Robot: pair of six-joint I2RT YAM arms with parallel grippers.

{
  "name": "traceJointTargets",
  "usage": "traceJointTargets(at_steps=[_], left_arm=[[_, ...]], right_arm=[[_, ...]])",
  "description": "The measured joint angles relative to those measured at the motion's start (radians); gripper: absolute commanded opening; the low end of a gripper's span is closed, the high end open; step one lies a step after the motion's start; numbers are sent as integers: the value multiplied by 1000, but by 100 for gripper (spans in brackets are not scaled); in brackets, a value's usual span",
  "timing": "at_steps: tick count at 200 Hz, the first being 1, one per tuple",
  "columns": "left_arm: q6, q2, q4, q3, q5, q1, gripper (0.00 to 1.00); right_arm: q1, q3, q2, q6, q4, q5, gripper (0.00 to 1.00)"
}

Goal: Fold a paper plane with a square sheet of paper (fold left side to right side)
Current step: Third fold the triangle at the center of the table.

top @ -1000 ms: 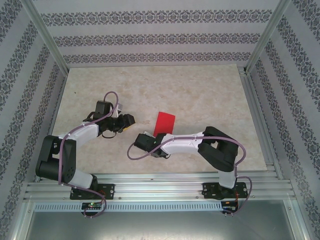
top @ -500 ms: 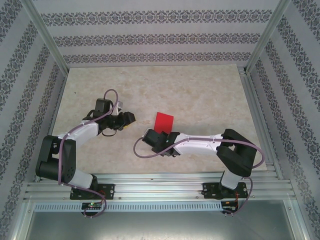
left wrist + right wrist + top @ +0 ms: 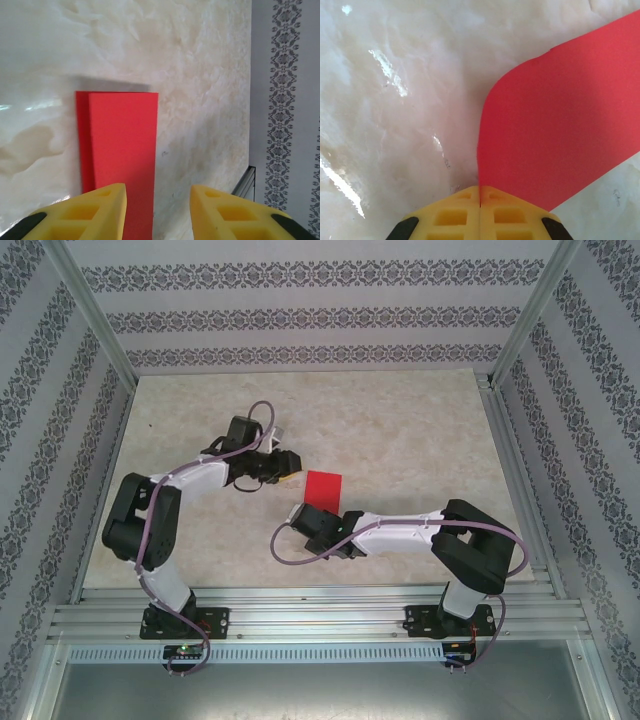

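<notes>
The paper (image 3: 322,486) lies near the middle of the worktop (image 3: 430,430), a little toward the near edge, between the two grippers. It is a red folded rectangle with square far corners. From above it reads as a small block, only slightly deeper than wide, so its long axis is hard to judge there. In the left wrist view the paper (image 3: 122,150) is clearly elongated, its long axis running straight away from the camera toward the far short edge. Two layers show, the lower one peeking out as a narrow strip along the left side. The upper layer lies flat, and a shadow falls on the worktop beyond the far edge. The left gripper (image 3: 290,474) sits just beside the paper's left far corner. Seen from its wrist, the left gripper (image 3: 157,192) is released, its yellow fingers (image 3: 107,210) standing apart over the paper's near end, with one long edge of the paper running between them. The right gripper (image 3: 318,508) is at the paper's near edge. In its own view the right gripper (image 3: 480,192) is clenched, fingertips pressed together, and the paper (image 3: 560,125) runs right into the seam between them. From that pinch the sheet fans out up and to the right, its left edge bowed in a curve and lifted off the worktop (image 3: 395,100). Patterned walls (image 3: 300,320) enclose the worktop.
</notes>
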Motion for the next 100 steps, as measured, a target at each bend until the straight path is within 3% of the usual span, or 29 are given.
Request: traceJointTargets(at_steps=[50, 100], left_arm=[[11, 209, -17, 198, 5, -108, 35], [25, 293, -39, 214, 3, -125, 34]], right_arm=[[-6, -31, -16, 0, 23, 0, 0], [-21, -31, -16, 3, 25, 0, 4]])
